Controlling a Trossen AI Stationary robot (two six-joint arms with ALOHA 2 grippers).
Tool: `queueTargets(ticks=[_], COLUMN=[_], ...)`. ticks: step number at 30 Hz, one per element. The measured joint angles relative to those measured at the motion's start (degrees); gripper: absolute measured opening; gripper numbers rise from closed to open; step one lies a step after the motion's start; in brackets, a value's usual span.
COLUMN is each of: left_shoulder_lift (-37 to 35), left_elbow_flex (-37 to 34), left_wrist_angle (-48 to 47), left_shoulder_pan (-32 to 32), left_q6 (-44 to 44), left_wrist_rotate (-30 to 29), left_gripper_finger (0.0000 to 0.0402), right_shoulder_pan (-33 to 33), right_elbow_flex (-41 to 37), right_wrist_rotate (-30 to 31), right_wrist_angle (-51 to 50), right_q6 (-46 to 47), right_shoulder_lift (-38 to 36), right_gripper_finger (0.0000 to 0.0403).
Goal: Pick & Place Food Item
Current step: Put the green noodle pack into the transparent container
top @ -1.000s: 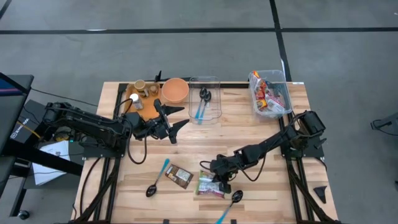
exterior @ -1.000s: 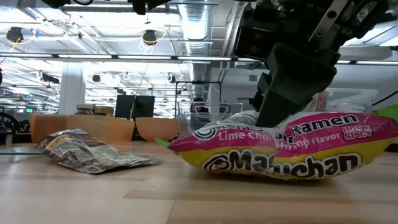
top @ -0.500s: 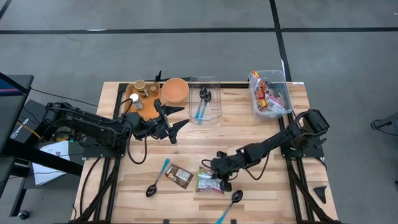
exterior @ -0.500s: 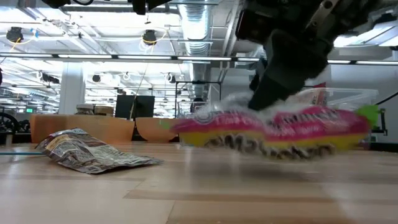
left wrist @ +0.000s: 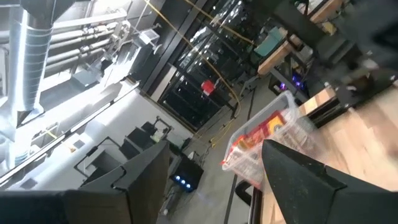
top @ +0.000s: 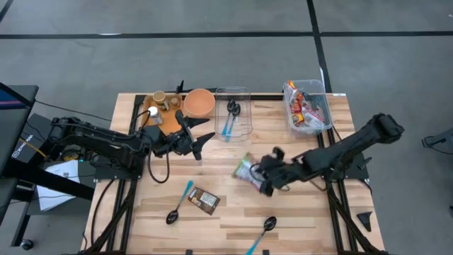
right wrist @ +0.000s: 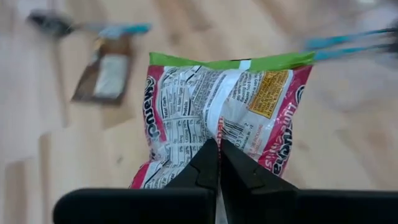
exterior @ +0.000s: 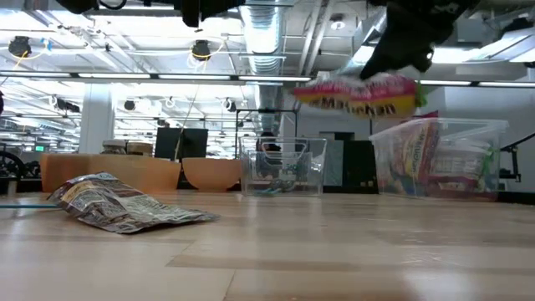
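From above, the right gripper (top: 263, 172) is hanging over the middle of the table (top: 304, 212) with its fingers pinched tight on a ramen packet (top: 247, 168), which is riding clear of the wood. The left gripper (top: 200, 144) is waiting with its fingers spread apart, just in front of an orange bowl (top: 199, 102) and near a clear tray (top: 233, 117) that is holding spoons. A clear bin (top: 306, 106) full of snack packets is sitting at the far right corner. A brown packet (top: 203, 200) is lying near the front edge between a blue-handled spoon (top: 178, 203) and a second spoon (top: 262, 231).

From table height, the ramen packet (exterior: 358, 93) is hanging high in the air under the right gripper's dark body, and the brand "Maruchan" is reading right way up on its yellow edge. Below and behind it the clear bin (exterior: 438, 159) is showing bright packets whose print is too small to read. A crinkled silvery wrapper (exterior: 125, 206) is lying on the wood at the left, and the clear tray (exterior: 281, 166) is standing farther back.

From the left wrist, two dark fingers (left wrist: 305, 180) are standing apart, with the clear bin (left wrist: 264, 140) beyond them.

From the right wrist, the fingers (right wrist: 208, 163) are closing together on the packet's back seam (right wrist: 222, 118), where a nutrition panel, a barcode and part of the brand lettering are showing; the brown packet (right wrist: 107, 71) is lying blurred on the table below.
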Motion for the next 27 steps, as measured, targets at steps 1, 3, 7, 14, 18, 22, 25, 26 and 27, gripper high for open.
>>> queueTargets(ticks=[1,3,7,14,18,22,25,26,27], left_shoulder_lift=[0.00,0.00,-0.02,-0.02,-0.02,-0.02,-0.02,-0.02,-0.02], left_elbow_flex=[0.00,0.00,0.00,0.00,0.00,0.00,0.00,0.00,0.00], left_wrist_angle=[-0.48,-1.09,-2.63,-3.38,-4.07,-4.88,-4.99,-4.99,-5.04], left_shoulder_pan=[0.42,1.26,3.03,5.69,6.53,6.88,6.87,6.87,6.87], left_q6=[-0.40,-0.97,-1.07,-2.95,-3.01,-3.01,-3.01,-3.01,-3.01], left_wrist_rotate=[0.00,0.00,0.00,-0.02,-0.02,-0.02,0.00,-0.02,-0.02], left_gripper_finger=[0.0250,0.0250,0.0250,0.0250,0.0250,0.0250,0.0250,0.0250,0.0250], right_shoulder_pan=[-0.04,-0.14,-1.73,-7.71,-11.80,-15.67,-18.40,-19.33,-20.31], right_elbow_flex=[0.00,0.02,0.02,0.02,0.04,0.04,0.04,0.04,0.04], right_wrist_rotate=[1.68,3.80,5.05,5.85,5.62,5.35,5.18,5.17,5.15], right_wrist_angle=[-1.57,-4.53,-9.15,-15.66,-17.94,-18.36,-17.54,-17.42,-17.54], right_q6=[1.25,2.60,2.81,2.16,0.83,-0.87,-3.28,-4.27,-5.16], right_shoulder_lift=[-1.59,-4.36,-8.73,-13.43,-15.62,-18.19,-19.97,-20.71,-21.50], right_gripper_finger=[0.0002,0.0002,0.0002,0.0003,0.0004,0.0004,0.0004,0.0004,0.0004])
